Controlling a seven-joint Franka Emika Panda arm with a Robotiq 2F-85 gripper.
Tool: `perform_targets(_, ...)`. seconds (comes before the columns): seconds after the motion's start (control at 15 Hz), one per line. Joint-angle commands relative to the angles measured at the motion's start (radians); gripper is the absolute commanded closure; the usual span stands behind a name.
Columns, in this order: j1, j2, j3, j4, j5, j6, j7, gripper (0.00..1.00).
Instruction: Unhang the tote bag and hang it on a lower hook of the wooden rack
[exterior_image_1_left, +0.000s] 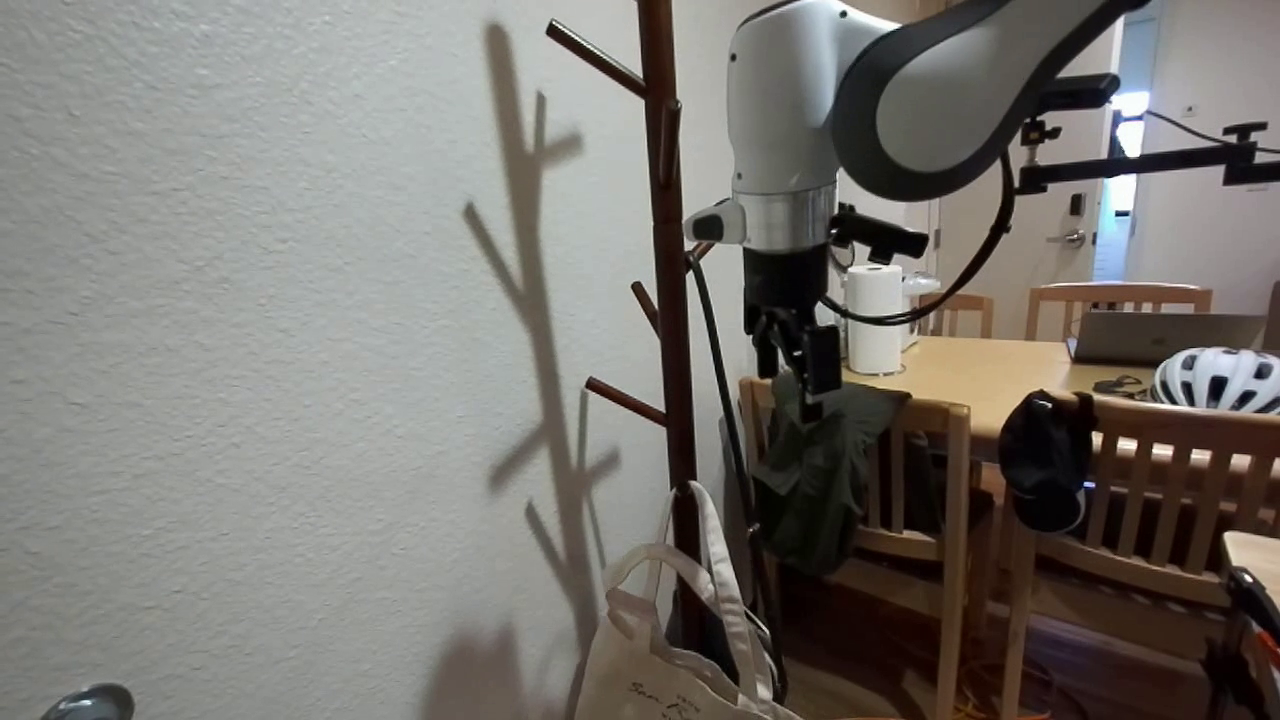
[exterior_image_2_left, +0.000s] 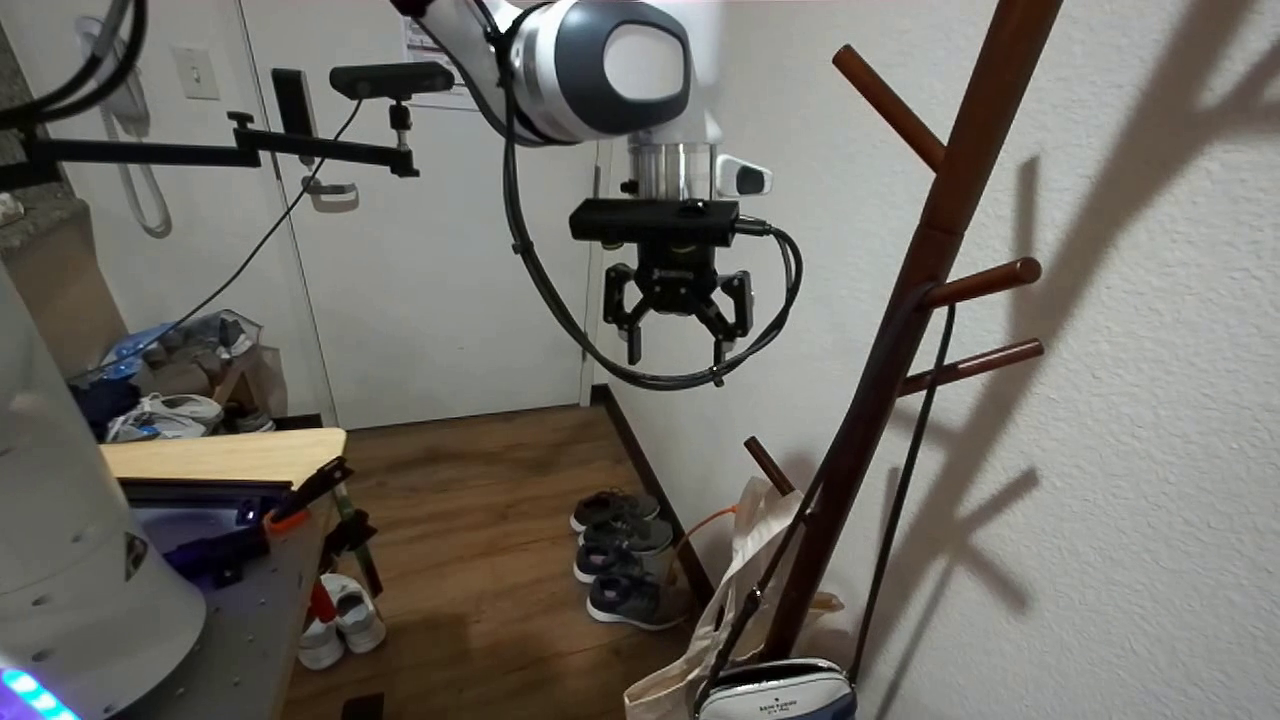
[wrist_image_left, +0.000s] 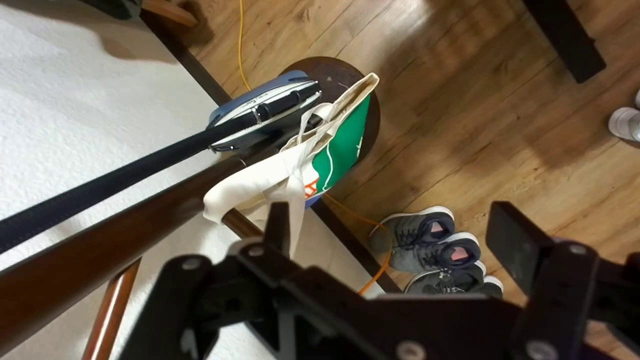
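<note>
The cream tote bag (exterior_image_1_left: 650, 660) hangs by its straps low on the dark wooden rack (exterior_image_1_left: 672, 330). In an exterior view its straps are looped at a low hook (exterior_image_2_left: 768, 465) of the rack (exterior_image_2_left: 905, 310), with the tote bag (exterior_image_2_left: 745, 560) below. In the wrist view the tote bag (wrist_image_left: 345, 145) shows a green print, and its straps lie over the hook (wrist_image_left: 241, 223). My gripper (exterior_image_1_left: 790, 385) is open and empty, pointing down, above the bag's height and beside the rack. It also shows open in the other views (exterior_image_2_left: 677, 365) (wrist_image_left: 390, 215). The bag's bottom is hidden.
A small shoulder bag (exterior_image_2_left: 780, 695) hangs by a long dark strap beside the tote, close to the wall. Several shoes (exterior_image_2_left: 620, 560) stand on the floor. A chair with a green jacket (exterior_image_1_left: 820, 480), another with a cap (exterior_image_1_left: 1040, 460), and a table (exterior_image_1_left: 985, 365) stand behind.
</note>
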Motion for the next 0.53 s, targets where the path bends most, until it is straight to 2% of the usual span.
perform_targets(0.0,-0.237,0.014,0.204,-0.029,-0.063,0.084,0.145,0.0)
perform_targets(0.13,-0.321,0.024,0.258,-0.054,-0.019,0.178,0.204,0.0)
perform_targets(0.2,-0.334,0.019,0.294,-0.023,-0.014,0.1,0.131,0.0)
perform_targets(0.33,-0.372,0.027,0.308,-0.041,-0.015,0.152,0.164,0.0)
perform_targets(0.47,-0.378,0.029,0.311,-0.044,-0.015,0.158,0.175,0.0)
